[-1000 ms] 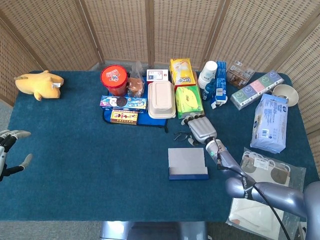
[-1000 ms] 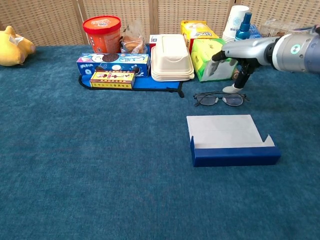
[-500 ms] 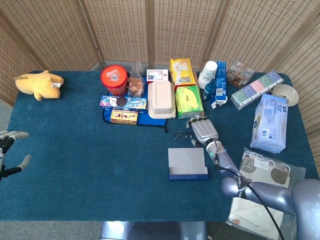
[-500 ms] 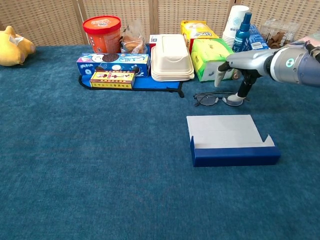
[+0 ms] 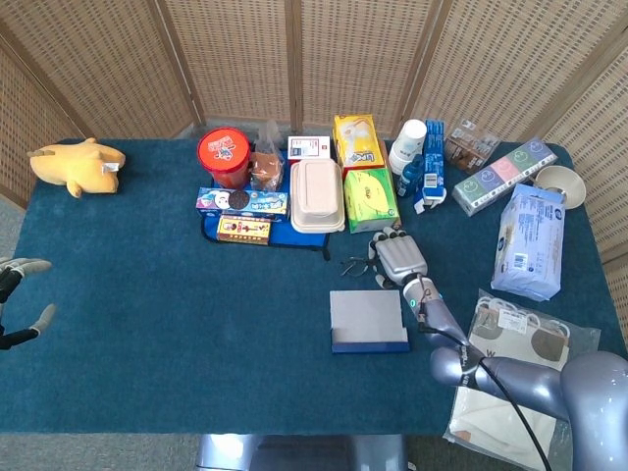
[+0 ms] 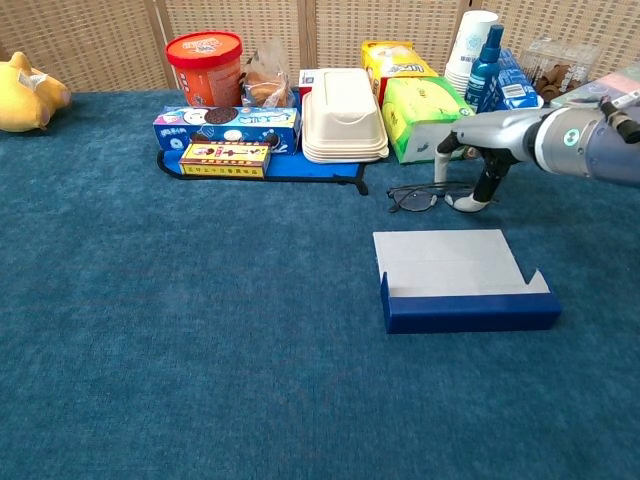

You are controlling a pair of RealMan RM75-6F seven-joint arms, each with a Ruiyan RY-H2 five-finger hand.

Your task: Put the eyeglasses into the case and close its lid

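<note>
The black-framed eyeglasses (image 6: 424, 197) (image 5: 354, 265) lie flat on the blue cloth, just behind the case. The case (image 6: 455, 283) (image 5: 369, 322) is open, its pale lid laid back and its dark blue front wall towards me; nothing is inside. My right hand (image 6: 478, 160) (image 5: 396, 257) hangs over the right end of the glasses, fingers pointing down. One fingertip (image 6: 466, 202) touches the cloth by the right lens and the thumb stands apart on the other side. My left hand (image 5: 14, 302) is open at the table's left edge, far from both.
Behind the glasses stand a green tissue box (image 6: 424, 117), a white lunch box (image 6: 343, 116), snack boxes (image 6: 226, 128) on a blue tray, a red tub (image 6: 205, 66), cups and a spray bottle (image 6: 487, 60). A yellow plush (image 5: 78, 165) lies far left. Packets (image 5: 530, 240) lie at the right.
My right hand has sunk lower over the glasses and its thumb has swung down towards the lens. The left hand slid slightly further off the left edge. Glasses and case have not moved.
</note>
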